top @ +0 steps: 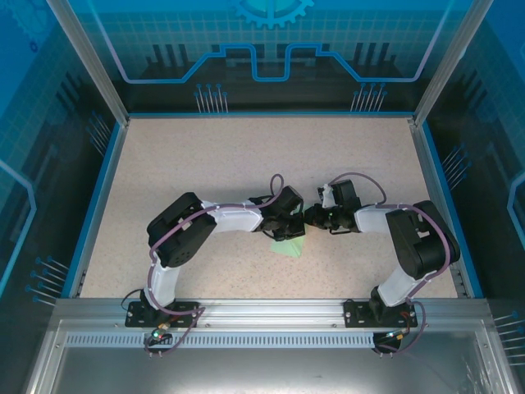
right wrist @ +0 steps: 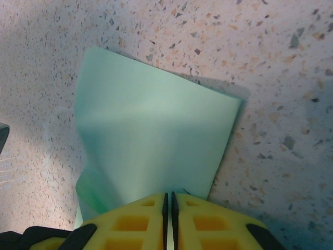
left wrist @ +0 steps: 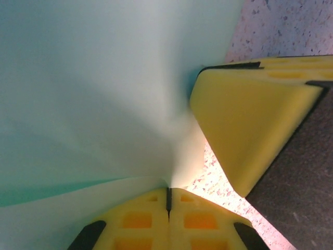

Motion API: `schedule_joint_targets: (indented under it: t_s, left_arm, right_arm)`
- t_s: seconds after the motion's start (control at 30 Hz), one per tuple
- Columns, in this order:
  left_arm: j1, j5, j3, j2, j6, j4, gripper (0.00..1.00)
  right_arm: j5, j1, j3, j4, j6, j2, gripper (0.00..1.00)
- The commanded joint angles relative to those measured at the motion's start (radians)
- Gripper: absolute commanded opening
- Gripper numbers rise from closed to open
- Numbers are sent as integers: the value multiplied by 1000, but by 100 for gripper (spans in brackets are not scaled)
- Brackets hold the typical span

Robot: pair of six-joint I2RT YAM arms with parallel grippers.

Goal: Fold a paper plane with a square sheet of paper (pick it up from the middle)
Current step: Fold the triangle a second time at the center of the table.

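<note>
left gripper (left wrist: 168, 197) pressed together, pinching paper (right wrist: 151, 130) | right gripper (right wrist: 168, 202) just beside, slightly open at the paper's edge | paper mint green, bowed between both grippers, shadowing speckled table (right wrist: 270, 62), near its centre

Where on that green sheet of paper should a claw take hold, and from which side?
Probably its raised edge, approached level from the side: the sheet of paper is thin and its far part lies on the table, leaving nothing to pinch from above. The left claw is shut on that edge.
</note>
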Motion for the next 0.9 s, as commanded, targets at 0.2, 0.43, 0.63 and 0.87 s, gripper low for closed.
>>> schedule_joint_targets:
  t_s: [0.2, 0.43, 0.63, 0.87]
  left_arm:
    - [4, 0, 11, 30, 47, -27, 4]
    - [5, -3, -3, -6, 43, 2, 3]
    - [4, 1, -7, -31, 40, 9, 3]
    - [5, -2, -26, -63, 36, 21, 4]
  right_arm:
    - [23, -4, 4, -62, -28, 51, 13]
    - [58, -4, 29, -129, -34, 65, 13]
    - [71, -5, 34, -138, -38, 57, 12]
    - [75, -4, 28, -138, -41, 54, 12]
